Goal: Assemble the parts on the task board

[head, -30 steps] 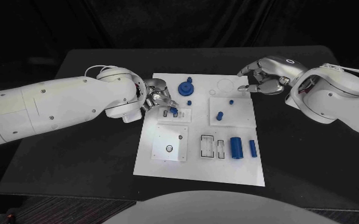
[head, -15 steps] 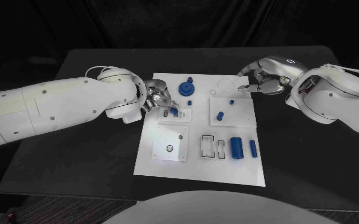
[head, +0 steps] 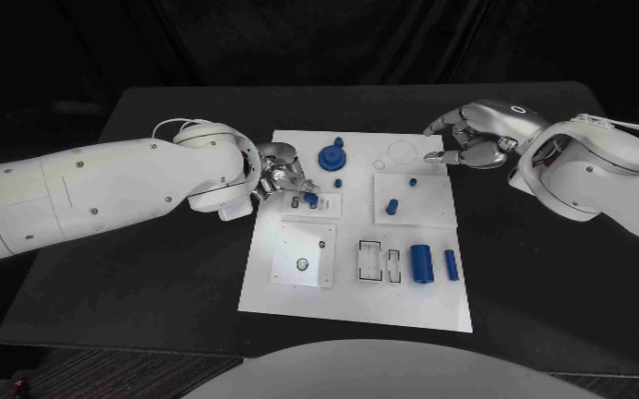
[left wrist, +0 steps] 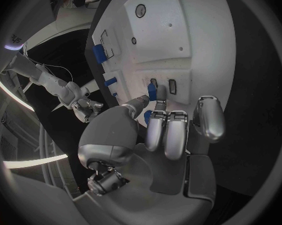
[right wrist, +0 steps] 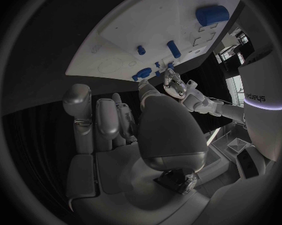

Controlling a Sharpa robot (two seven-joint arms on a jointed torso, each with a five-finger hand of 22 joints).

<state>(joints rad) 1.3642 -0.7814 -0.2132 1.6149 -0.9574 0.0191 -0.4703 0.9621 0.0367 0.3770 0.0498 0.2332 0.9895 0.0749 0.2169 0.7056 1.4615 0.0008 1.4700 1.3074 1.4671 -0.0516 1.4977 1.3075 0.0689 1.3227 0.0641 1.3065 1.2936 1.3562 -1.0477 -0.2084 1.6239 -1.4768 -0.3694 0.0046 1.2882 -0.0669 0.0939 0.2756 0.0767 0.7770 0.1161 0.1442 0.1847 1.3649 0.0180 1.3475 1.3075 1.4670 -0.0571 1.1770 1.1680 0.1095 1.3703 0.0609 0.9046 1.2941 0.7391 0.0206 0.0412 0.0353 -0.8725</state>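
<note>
Black table (head: 160,270), white task board (head: 353,302) flat at its middle, long side running away.

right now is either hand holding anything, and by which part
The left hand pinches a small blue part by its upper end, over the task board. The right hand holds nothing.

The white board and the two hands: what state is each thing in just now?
Task board: flat on the black table.
Left hand: pinches a small blue part at a slot.
Right hand: fingers curled, holding nothing.
Large blue cylinder: lying on the board.
Gear-like part: on the board's far end.
</note>
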